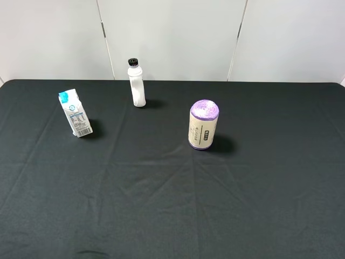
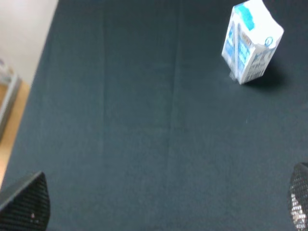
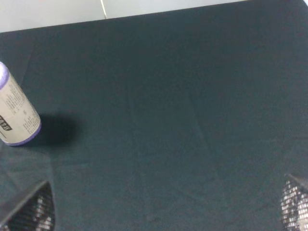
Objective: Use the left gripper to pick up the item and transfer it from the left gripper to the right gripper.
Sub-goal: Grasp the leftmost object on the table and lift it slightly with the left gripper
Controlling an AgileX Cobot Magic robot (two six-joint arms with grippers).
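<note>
The item, a small white carton (image 1: pixel 75 113) with teal-blue print and a barcode side, stands upright at the left of the black table. Neither arm shows in the exterior high view. In the left wrist view the carton (image 2: pixel 250 43) stands far ahead of my left gripper (image 2: pixel 161 202) and off to one side. Only that gripper's two fingertips (image 2: pixel 24 202) show, wide apart and empty. My right gripper (image 3: pixel 161 207) is also open and empty, with its fingertips (image 3: pixel 29 209) at the frame corners, over bare cloth.
A white bottle with a black cap (image 1: pixel 137 83) stands at the back, left of centre. A purple-topped roll (image 1: pixel 203 125) stands near the middle and also shows in the right wrist view (image 3: pixel 14 115). The table's left edge (image 2: pixel 41 67) shows in the left wrist view.
</note>
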